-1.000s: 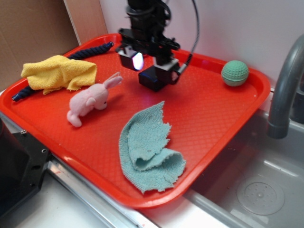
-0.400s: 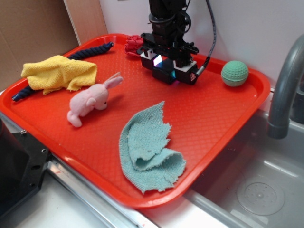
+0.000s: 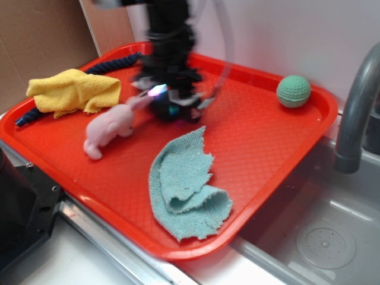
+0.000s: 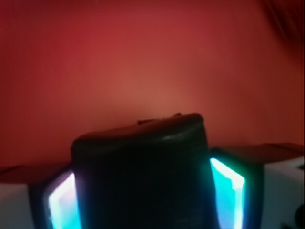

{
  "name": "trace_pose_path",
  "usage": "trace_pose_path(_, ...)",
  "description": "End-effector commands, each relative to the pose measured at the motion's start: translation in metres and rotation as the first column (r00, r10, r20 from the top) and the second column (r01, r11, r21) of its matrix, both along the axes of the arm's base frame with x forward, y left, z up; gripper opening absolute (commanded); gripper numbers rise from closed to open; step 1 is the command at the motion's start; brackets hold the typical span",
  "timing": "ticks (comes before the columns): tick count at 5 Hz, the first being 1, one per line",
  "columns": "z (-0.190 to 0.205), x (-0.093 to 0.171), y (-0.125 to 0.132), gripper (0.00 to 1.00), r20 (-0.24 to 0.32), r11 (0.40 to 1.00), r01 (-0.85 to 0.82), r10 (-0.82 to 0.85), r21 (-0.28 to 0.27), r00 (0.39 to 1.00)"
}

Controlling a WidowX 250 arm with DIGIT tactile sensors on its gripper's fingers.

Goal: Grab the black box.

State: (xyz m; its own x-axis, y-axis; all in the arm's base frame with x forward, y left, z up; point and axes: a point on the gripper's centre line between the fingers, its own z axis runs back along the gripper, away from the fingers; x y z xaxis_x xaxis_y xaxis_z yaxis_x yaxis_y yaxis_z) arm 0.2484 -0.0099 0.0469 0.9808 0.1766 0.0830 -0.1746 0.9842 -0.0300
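1. Red plastic tray [image 3: 261,148] beside a sink held everything.
2. Nearest lay a crumpled teal cloth [image 3: 184,187].
3. Behind it, a pink toy rabbit [image 3: 113,126] and a yellow cloth [image 3: 74,90].
4. Mid-tray, the gripper [image 3: 172,107] (motion-blurred) pinched the black box [image 4: 143,176] between its lit fingers [image 4: 228,191].
5. Farthest sat a green ball [image 3: 293,91].

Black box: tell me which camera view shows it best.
The wrist view. The matte black rectangular box fills the lower frame, sharp enough to show its rounded top edge, sitting between the hand's glowing fingers. The exterior view shows only a motion-blurred dark patch over the red tray.
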Motion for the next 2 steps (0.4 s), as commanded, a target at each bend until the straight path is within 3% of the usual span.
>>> trace_pose_path(1, 0.111, -0.040, 0.008, 0.00, 0.151, 0.991, -0.057, 0.075, -0.120, 0.986)
trace_pose_path(2, 0.160, -0.037, 0.008, 0.00, 0.157, 0.991, -0.043, 0.063, -0.125, 0.986)
